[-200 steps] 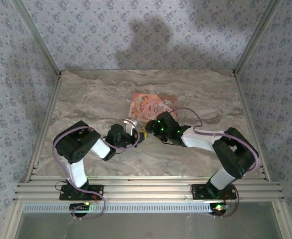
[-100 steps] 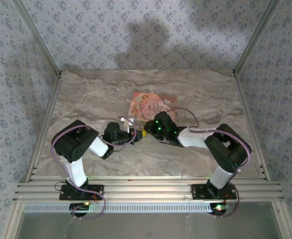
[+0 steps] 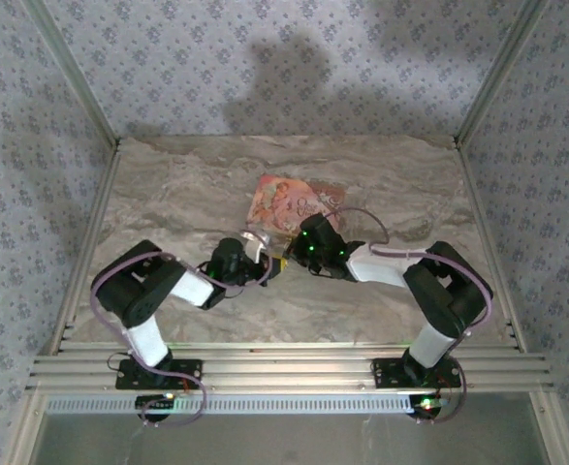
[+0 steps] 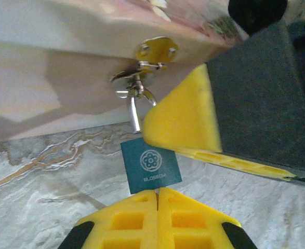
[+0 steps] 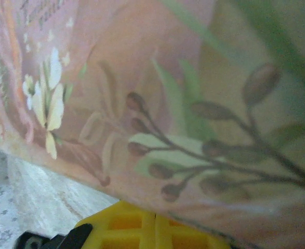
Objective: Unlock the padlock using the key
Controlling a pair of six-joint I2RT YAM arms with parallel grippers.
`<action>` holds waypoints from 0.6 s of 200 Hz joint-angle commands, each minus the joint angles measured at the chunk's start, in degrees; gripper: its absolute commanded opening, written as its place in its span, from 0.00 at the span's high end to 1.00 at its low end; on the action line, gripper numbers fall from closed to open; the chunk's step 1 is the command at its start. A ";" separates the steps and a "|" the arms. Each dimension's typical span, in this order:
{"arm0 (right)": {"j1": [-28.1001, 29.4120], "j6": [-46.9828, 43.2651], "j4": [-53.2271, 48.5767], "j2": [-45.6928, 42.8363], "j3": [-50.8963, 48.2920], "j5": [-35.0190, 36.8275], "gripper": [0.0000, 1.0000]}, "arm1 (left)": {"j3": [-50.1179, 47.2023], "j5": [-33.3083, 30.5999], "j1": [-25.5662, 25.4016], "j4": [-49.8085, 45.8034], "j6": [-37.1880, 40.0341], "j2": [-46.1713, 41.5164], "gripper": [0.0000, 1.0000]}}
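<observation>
**Arms, two.** The left arm (image 3: 153, 291) and the right arm (image 3: 429, 291) are both bent inward and meet at the middle of the marbled table (image 3: 168, 194).

**Box, one.** The pink picture-printed box (image 3: 294, 201) lies on the table just beyond the two wrists. In the right wrist view its flower-and-leaf print stands close above the fingers.

**Brass plate, one.** The oval brass plate (image 4: 157, 49) has two screws and is fixed to the box's near edge.

**Padlock, one.** The padlock (image 4: 135, 89) is a small metal lump with a thin loop. It hangs just under the brass plate, above the table.

**Key, one.** The key (image 4: 150, 163) has a square teal head with a flower mark. Its metal blade points up into the padlock.

**Grippers, two.**
- The left gripper (image 4: 156, 199) has its yellow tips pressed together, and the lower edge of the key's teal head is pinched at their seam.
- The right gripper (image 5: 156, 220) has its fingers closed flat against each other with nothing seen between them. In the left wrist view its yellow tip sits just beside the key's blade and the padlock. Whether it touches them cannot be told.
</observation>
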 commanded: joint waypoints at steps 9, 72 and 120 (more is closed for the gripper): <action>0.33 -1.20 -5.54 -2.25 2.64 -1.88 1.00 | 3.83 -5.10 -3.88 -8.83 12.25 -3.51 1.00; 0.37 -0.43 0.80 -1.96 -0.55 -2.71 1.00 | 2.37 0.34 -1.22 -2.95 1.92 -4.29 0.97; 0.22 0.99 4.24 -1.49 -2.53 -3.14 1.00 | -4.10 7.94 8.02 9.52 -14.41 -6.05 0.70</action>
